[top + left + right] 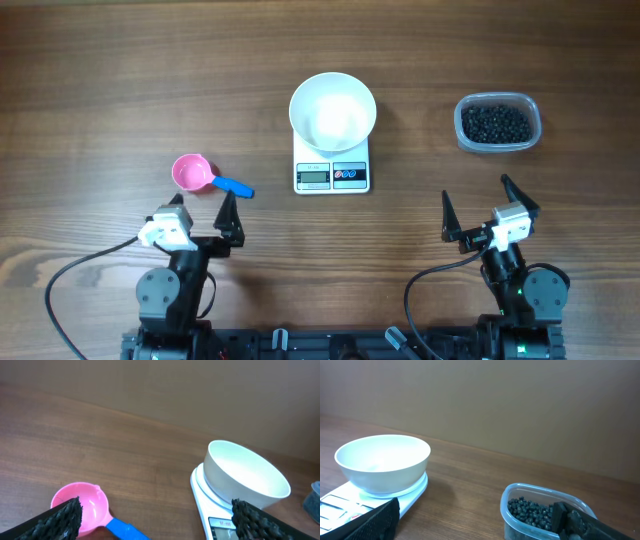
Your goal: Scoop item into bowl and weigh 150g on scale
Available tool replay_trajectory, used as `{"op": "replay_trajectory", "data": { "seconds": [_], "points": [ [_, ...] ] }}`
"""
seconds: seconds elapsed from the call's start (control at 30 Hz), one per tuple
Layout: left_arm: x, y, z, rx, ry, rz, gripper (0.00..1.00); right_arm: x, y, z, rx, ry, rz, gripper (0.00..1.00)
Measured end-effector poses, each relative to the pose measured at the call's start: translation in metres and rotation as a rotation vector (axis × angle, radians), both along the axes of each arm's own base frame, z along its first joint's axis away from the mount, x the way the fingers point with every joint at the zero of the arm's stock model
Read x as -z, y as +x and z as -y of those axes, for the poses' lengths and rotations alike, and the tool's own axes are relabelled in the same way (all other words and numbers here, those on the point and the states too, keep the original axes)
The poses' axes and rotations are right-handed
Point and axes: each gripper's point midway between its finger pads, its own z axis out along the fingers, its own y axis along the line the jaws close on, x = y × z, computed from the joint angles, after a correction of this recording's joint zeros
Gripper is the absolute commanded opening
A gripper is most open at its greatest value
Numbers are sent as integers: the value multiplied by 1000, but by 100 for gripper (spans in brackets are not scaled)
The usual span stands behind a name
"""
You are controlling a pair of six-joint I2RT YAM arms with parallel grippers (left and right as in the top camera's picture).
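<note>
Okay, I see my left gripper [203, 198] and right gripper [475, 190] both wide and empty; the bowl [333, 108] sits on the scale [332, 176], with the beads [494, 122] in the tub [460, 135] to its right

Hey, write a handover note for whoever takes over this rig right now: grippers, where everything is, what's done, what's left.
Left gripper: open, holding nothing, just short of the pink scoop, which lies on the table.
Right gripper: open, holding nothing, short of the clear tub.
White bowl: sits on the scale, empty.
Black beads: all in the tub, right of the scale.
Done: bowl placed on the scale; nothing scooped yet.
Left: pick up the scoop, move beads into the bowl, stop at 150 g. The display is too small to read.
</note>
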Motion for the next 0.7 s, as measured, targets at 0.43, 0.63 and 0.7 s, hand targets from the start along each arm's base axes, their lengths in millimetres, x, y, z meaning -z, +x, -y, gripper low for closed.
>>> {"op": "replay_trajectory", "data": {
  "seconds": [0.43,0.63,0.7],
  "points": [
    [-15,-12,-1,1,3,-48,100,0,0,0,0,0,0,100],
    [-16,-12,-1,0,3,-47,100,0,0,0,0,0,0,100],
    [-16,-12,-1,1,3,-47,100,0,0,0,0,0,0,100]
  ]
}}
